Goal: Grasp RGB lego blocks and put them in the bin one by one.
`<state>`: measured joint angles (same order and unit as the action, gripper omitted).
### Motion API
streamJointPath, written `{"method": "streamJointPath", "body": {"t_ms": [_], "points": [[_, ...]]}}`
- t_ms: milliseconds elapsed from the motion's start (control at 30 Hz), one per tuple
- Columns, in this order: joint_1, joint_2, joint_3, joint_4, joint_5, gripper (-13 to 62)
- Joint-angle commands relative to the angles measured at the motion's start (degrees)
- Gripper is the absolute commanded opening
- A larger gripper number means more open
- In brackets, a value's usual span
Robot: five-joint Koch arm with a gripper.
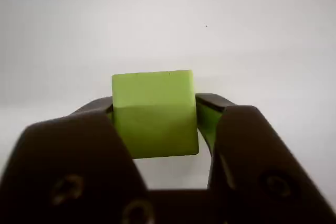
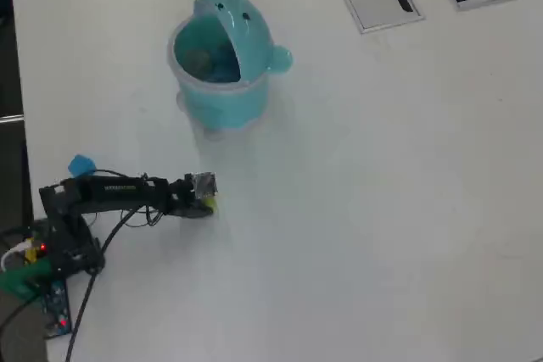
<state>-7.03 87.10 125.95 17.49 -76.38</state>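
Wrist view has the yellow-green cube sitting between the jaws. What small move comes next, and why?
Probably lift a little and begin carrying toward the bin. In the wrist view the yellow-green cube sits between the jaws of the gripper, a jaw against each side. The overhead view shows the gripper low over the table, short of the bin, whose mouth looks open.

Arm (image 2: 127, 192): slim, black, thin dark cables trailing off base. Small red light and green part at base (image 2: 38, 264). Gripper (image 1: 202, 124): two broad dark brown-black plastic jaws, recessed cross-head screws in each, in wrist view.
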Motion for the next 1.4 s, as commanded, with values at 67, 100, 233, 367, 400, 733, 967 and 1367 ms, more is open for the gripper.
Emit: {"method": "streamJointPath", "body": {"t_ms": [67,100,233,367,400,733,967,1367], "points": [[-0.44,2.55,-1.85,-3.52,2.02,19.4],[-0.7,2.99,-2.29,-3.69,2.72,19.5],[-2.11,5.45,-4.57,-4.31,4.66,19.4],[-3.78,7.56,-8.0,-5.63,5.89,19.5],[-4.22,8.09,-8.79,-5.63,6.68,19.4],[-10.02,15.38,-13.71,-5.98,9.67,19.3],[-15.82,18.11,-21.45,-6.06,11.87,16.2],[-24.96,14.15,-41.66,-6.24,13.1,14.6]]}}
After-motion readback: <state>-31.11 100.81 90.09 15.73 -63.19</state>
